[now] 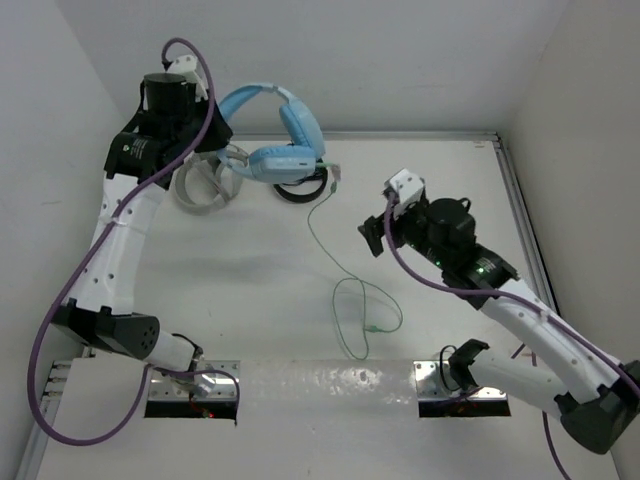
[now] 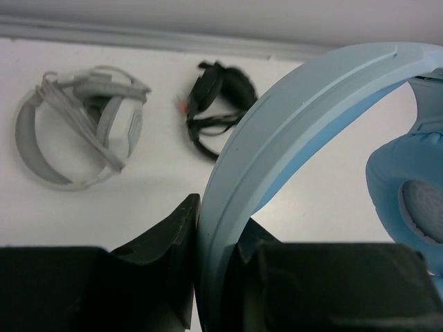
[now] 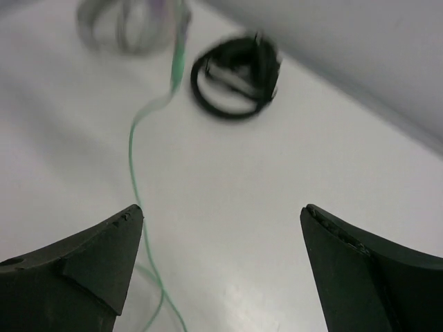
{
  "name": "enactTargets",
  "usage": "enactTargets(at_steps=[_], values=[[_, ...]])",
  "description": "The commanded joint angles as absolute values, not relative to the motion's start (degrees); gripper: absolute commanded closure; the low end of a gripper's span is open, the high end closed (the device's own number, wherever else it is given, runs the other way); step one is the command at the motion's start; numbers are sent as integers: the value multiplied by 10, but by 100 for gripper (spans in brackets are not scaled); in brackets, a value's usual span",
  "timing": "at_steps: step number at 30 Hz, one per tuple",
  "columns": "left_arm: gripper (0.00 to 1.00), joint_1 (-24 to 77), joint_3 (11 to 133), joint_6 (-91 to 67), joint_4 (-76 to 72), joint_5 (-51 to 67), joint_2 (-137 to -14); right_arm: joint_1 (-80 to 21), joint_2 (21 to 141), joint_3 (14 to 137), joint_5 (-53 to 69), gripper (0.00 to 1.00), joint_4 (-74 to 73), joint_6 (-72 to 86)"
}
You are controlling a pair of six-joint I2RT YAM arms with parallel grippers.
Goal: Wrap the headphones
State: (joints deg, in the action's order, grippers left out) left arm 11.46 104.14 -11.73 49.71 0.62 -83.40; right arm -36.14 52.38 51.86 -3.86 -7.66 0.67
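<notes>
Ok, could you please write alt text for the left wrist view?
The left gripper is shut on the headband of the blue headphones, which fill the right of the view. Beyond, on the white table, lie grey headphones at the left and black headphones in the middle.

A: We log the headphones (image 1: 283,160) held up at far left, headband at the left gripper (image 1: 222,148).
B: Agreed. We note their cable (image 1: 328,250) trailing to a loop on the table (image 1: 250,290), right gripper (image 1: 376,236) near it.
</notes>
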Motion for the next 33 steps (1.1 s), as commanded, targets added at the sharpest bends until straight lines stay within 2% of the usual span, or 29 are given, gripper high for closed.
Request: enactTargets(at_steps=[1, 3, 7, 14, 18, 19, 23, 28, 33], values=[[100, 110, 1111, -221, 444, 3, -820, -362, 554, 456, 0, 7, -105, -34], [100, 109, 1129, -235, 445, 3, -814, -362, 573, 424, 31, 11, -85, -33], [100, 109, 1145, -253, 449, -18, -801, -363, 616, 391, 56, 12, -15, -7], [100, 109, 1175, -260, 458, -27, -789, -365, 676, 363, 59, 17, 74, 42], [100, 109, 1185, -269, 461, -27, -788, -365, 729, 366, 30, 28, 108, 60], [100, 109, 1186, -273, 460, -28, -788, -365, 741, 374, 32, 34, 111, 69], [100, 109, 1186, -277, 462, -34, -788, -365, 779, 390, 64, 42, 120, 101], [100, 109, 1174, -275, 457, -49, -785, -366, 784, 375, 37, 51, 166, 141], [100, 108, 1167, -272, 458, -56, -781, -364, 756, 400, -29, 62, 96, 139]])
